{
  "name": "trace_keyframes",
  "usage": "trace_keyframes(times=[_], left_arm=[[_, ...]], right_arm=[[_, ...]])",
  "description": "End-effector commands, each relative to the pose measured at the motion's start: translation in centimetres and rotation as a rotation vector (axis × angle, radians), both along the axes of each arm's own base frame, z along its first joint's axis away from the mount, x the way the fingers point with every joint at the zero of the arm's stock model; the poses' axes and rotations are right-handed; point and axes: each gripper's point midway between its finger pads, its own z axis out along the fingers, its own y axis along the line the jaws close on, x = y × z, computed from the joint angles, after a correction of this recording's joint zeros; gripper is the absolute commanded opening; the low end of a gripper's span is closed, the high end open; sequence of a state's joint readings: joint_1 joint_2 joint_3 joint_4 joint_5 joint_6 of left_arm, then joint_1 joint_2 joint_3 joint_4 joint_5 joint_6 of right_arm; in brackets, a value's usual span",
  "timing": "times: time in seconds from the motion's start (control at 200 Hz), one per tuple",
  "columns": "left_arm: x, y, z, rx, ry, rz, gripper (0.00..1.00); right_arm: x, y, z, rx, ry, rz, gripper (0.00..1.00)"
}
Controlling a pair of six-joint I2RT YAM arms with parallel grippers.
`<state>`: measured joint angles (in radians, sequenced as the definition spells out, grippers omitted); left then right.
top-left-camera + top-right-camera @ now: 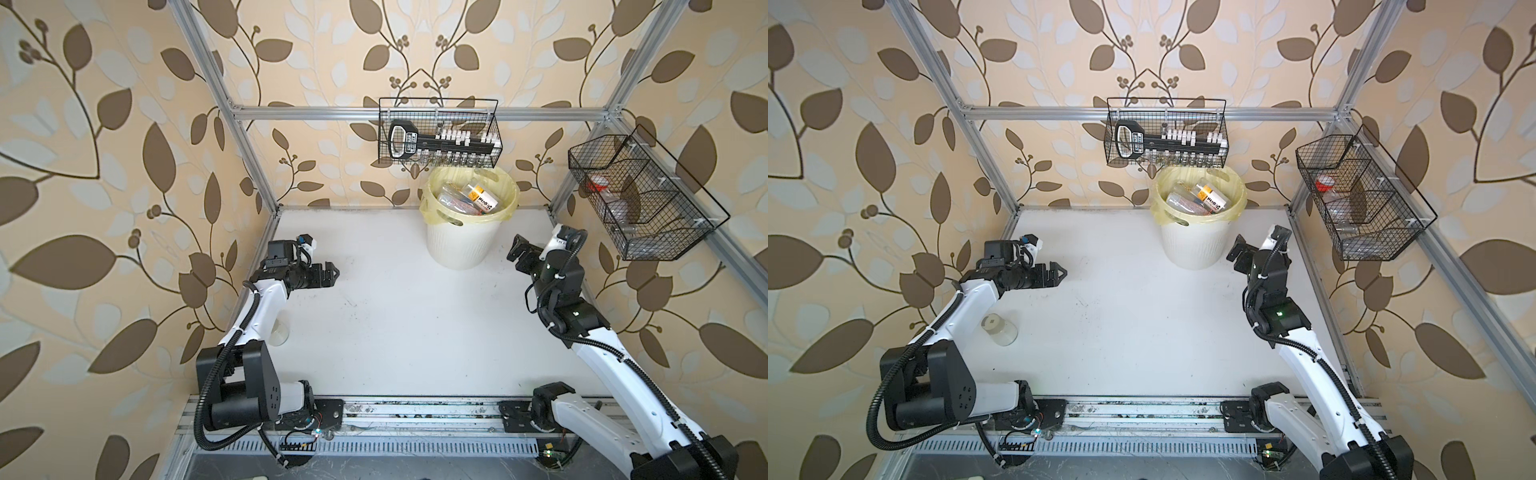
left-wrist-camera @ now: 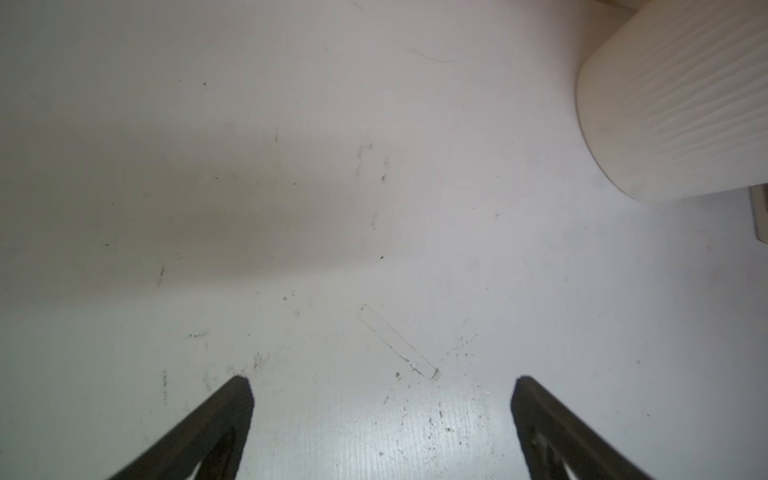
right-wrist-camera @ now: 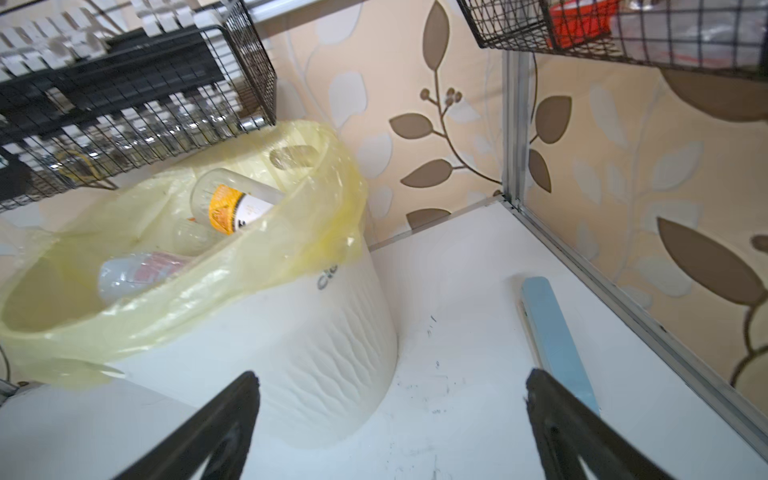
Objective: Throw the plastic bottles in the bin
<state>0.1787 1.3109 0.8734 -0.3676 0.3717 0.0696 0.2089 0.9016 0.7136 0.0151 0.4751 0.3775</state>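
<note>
The cream ribbed bin (image 1: 459, 245) (image 1: 1190, 249) with a yellow bag stands at the back of the table. Several plastic bottles lie inside it, one with an orange and white label (image 1: 482, 195) (image 1: 1210, 197) (image 3: 235, 205) and one with a reddish label (image 3: 137, 270). A clear bottle (image 1: 1000, 330) with a pale cap rests on the table beside the left forearm, and in a top view it is mostly hidden (image 1: 281, 332). My left gripper (image 1: 332, 272) (image 1: 1061, 272) (image 2: 382, 384) hovers open over bare table, left of the bin (image 2: 673, 104). My right gripper (image 1: 515, 249) (image 1: 1235, 253) (image 3: 392, 378) is open and empty beside the bin wall (image 3: 299, 357).
A black wire basket (image 1: 440, 137) (image 1: 1167, 133) hangs on the back rail just above the bin. A second wire basket (image 1: 640, 195) (image 1: 1362, 199) hangs on the right frame. A flat pale-blue case (image 3: 552, 340) lies by the right wall.
</note>
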Motion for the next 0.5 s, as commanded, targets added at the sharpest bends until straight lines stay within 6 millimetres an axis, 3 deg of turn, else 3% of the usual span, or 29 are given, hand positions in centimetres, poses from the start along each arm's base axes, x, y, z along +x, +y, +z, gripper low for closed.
trace_keyframes(times=[0.0, 0.165, 0.495], left_arm=[[2.5, 4.2, 2.7, 0.101, -0.202, 0.217, 0.99], [2.7, 5.1, 1.3, 0.132, -0.254, 0.266, 0.99], [2.2, 6.6, 0.0, 0.122, -0.385, 0.399, 0.99]], right_arm=[[-0.6, -1.6, 0.7, -0.074, -0.056, -0.079, 1.0], [-1.2, -1.8, -2.4, -0.102, 0.024, -0.078, 1.0], [-1.8, -1.2, -6.4, -0.246, 0.098, -0.002, 1.0]])
